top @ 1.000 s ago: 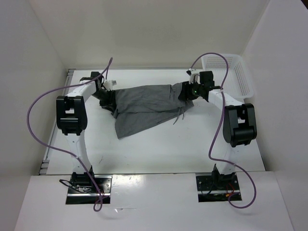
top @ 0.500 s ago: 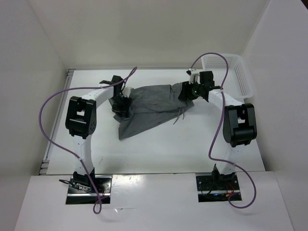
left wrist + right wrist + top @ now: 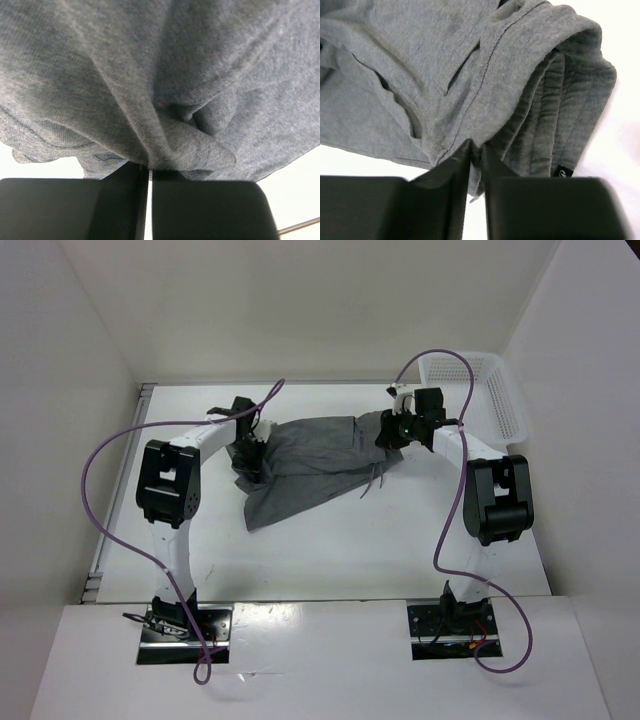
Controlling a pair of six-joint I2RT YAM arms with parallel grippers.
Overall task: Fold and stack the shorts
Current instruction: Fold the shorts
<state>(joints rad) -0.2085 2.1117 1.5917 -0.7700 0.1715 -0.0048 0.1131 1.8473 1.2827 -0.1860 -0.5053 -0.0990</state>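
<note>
The grey shorts [image 3: 305, 465] lie stretched between my two grippers mostly on the far middle of the table, one leg reaching toward the front left. The drawstring [image 3: 375, 480] dangles near the right end. My left gripper [image 3: 250, 448] is shut on the left end of the shorts; in the left wrist view the fabric [image 3: 165, 90] bunches into the closed jaws [image 3: 149, 172]. My right gripper [image 3: 392, 432] is shut on the waistband end; the right wrist view shows the ribbed waistband [image 3: 555, 100] pinched between the jaws [image 3: 476, 150].
A white mesh basket [image 3: 480, 390] stands at the far right corner. White walls close in the table on the left, back and right. Purple cables loop over both arms.
One second ago my left gripper was further left; it has moved right toward the right gripper, slackening the shorts. Since half a second ago little has changed. The right arm has stayed still.
</note>
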